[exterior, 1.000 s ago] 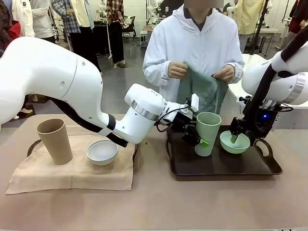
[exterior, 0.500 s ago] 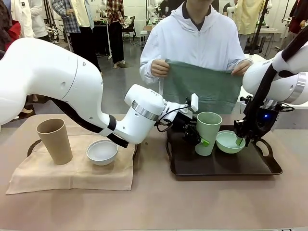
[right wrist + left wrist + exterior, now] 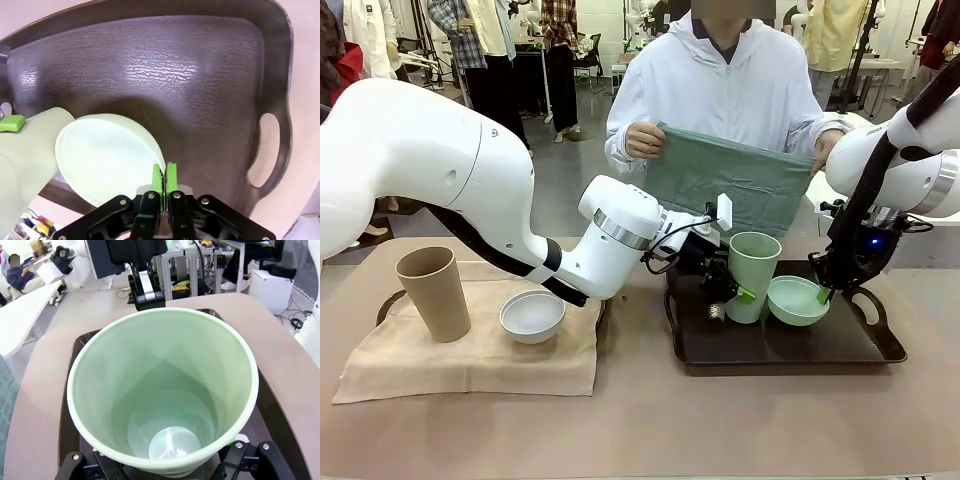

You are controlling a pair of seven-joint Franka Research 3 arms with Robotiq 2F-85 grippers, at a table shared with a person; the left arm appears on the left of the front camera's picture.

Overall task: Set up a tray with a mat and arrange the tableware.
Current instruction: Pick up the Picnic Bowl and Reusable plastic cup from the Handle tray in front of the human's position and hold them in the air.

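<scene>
- Desk [image 3: 650,430]: a broad bare strip is left along the near edge, in front of both settings.
- Green cloth [image 3: 730,185]: it is held spread by its upper corners in the person's hands [image 3: 645,140], beyond the far edge of the desk and above the dark tray.
- Beige mat [image 3: 470,365]: it is laid flat on the left half, with a dark handle [image 3: 385,300] seen at its left edge. The near half of the mat is bare.
- Dark tray [image 3: 790,350]: it is set on the right half, with a raised rim and cut-out handles at both ends. Its near floor and right end are open.
- Tan cup [image 3: 433,292]: it is stood upright on the mat's far left.
- Pale green cup [image 3: 753,275]: it is stood upright on the tray's left part. The left tool [image 3: 732,288] is set around its lower wall, fingers wide to either side. Whether the pads press the wall cannot be told. In the left wrist view the cup's mouth is seen from above, between the finger bases.
- White bowl [image 3: 532,315]: it is placed on the mat, right of the tan cup and apart from it.
- Pale green bowl [image 3: 797,300]: it is just beside the green cup and tilted. Its right rim is pinched by the right tool [image 3: 164,175], pads nearly together on the thin edge.
</scene>
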